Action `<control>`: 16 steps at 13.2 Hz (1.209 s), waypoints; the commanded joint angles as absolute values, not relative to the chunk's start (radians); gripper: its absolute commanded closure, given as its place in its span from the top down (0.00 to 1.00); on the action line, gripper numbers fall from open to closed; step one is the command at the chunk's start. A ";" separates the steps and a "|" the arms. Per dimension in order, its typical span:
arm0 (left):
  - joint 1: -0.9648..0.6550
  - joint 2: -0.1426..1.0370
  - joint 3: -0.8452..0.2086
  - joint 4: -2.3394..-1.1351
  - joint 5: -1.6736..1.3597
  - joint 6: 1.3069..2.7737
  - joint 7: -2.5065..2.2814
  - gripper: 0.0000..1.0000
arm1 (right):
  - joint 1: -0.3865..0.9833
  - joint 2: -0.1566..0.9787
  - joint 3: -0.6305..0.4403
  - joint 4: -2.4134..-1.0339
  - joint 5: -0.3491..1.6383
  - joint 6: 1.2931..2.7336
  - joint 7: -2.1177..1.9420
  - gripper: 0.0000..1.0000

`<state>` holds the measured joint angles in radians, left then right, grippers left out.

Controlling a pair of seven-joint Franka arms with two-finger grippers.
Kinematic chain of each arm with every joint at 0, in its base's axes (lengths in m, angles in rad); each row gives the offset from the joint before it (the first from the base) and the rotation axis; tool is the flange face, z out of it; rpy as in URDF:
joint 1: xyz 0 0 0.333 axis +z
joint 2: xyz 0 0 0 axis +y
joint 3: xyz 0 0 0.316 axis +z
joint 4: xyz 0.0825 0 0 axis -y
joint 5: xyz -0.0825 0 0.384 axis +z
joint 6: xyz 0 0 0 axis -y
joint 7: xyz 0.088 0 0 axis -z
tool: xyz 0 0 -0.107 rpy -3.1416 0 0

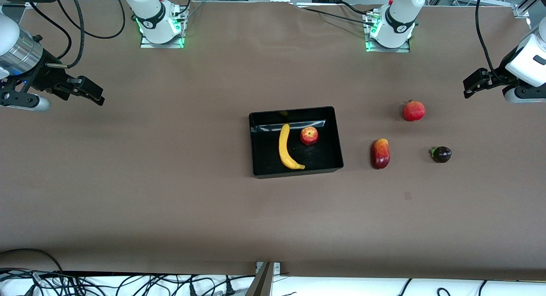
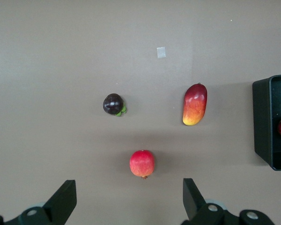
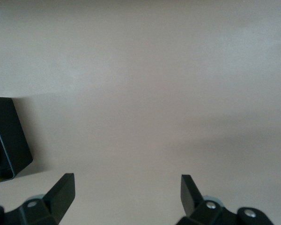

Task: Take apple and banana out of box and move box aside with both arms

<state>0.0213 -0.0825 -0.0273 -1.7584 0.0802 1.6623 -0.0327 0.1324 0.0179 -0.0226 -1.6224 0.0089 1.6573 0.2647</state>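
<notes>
The left end effector is hanging wide open and empty over the left arm's end of the worktop, and the right end effector is hanging equally spread and empty over the right arm's end. The box is sitting mid-worktop with the banana and the apple lying inside, close together but apart. A finger coming down for either fruit is risking a bump on the other, or a catch on the low wall. The pomegranate, mango-like fruit and dark fruit are crowding the left arm's end, so sliding the box that way is likely to scatter them; bare worktop is lying toward the right arm's end and nearer the front camera.
</notes>
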 commanded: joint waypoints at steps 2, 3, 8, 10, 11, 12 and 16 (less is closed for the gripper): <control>0.021 -0.063 -0.028 -1.723 0.063 1.631 -0.031 1.00 | 0.129 0.017 -0.015 -1.617 -0.008 1.658 0.276 1.00; 0.021 -0.064 -0.028 -1.723 0.064 1.631 -0.034 1.00 | 0.129 0.017 -0.015 -1.617 -0.008 1.658 0.276 1.00; 0.011 -0.026 -0.029 -1.704 0.036 1.545 -0.026 1.00 | 0.132 0.017 -0.015 -1.617 -0.008 1.655 0.276 1.00; 0.009 0.009 -0.049 -1.694 -0.026 1.497 -0.018 1.00 | 0.132 0.017 -0.015 -1.617 -0.008 1.648 0.275 1.00; 0.008 0.027 -0.067 -1.686 -0.043 1.488 0.006 1.00 | 0.132 0.017 -0.015 -1.617 -0.006 1.654 0.275 1.00; 0.003 0.047 -0.099 -1.684 -0.043 1.488 0.017 1.00 | 0.132 0.017 -0.014 -1.617 -0.005 1.655 0.273 1.00; -0.003 0.174 -0.245 -1.620 -0.043 1.496 -0.006 1.00 | 0.133 0.018 -0.009 -1.615 -0.003 1.658 0.273 1.00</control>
